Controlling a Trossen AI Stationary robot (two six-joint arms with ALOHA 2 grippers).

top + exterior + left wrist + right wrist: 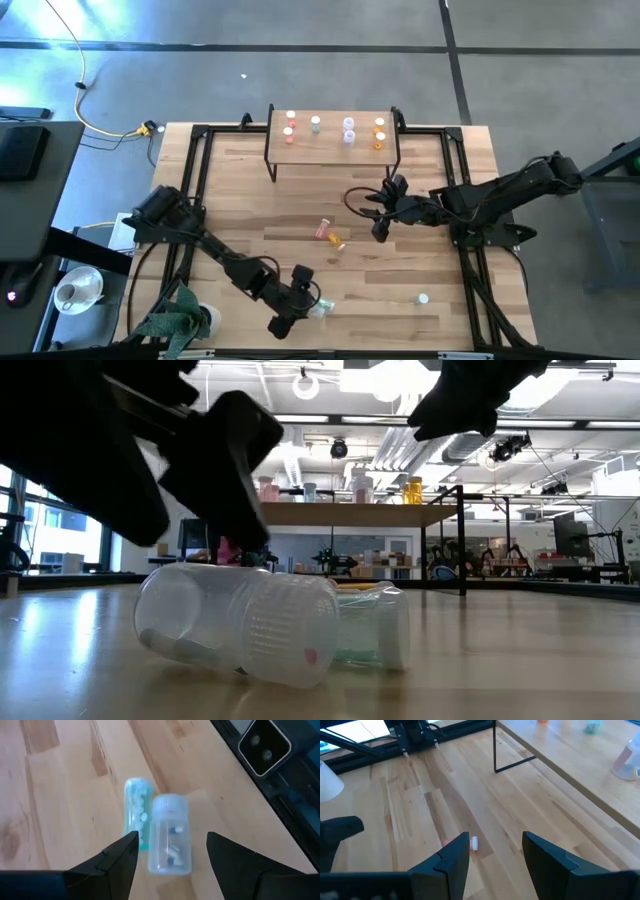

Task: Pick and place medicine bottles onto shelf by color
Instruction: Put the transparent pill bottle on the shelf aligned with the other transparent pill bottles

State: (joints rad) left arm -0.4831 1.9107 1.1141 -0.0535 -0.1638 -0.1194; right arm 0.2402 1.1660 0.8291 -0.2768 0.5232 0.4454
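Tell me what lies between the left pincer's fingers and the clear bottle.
Nothing: in the left wrist view the open left pincer straddles the clear bottle with no obstruction; the green bottle lies alongside it.

Two bottles (160, 832) side by side on the surface (250, 190) (near edge), shelf (333, 139) at far edge.

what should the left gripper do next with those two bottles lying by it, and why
Probably lower the open left gripper and close on the clear bottle. It lies on its side between the fingers, touching the green bottle, and nothing is held yet.
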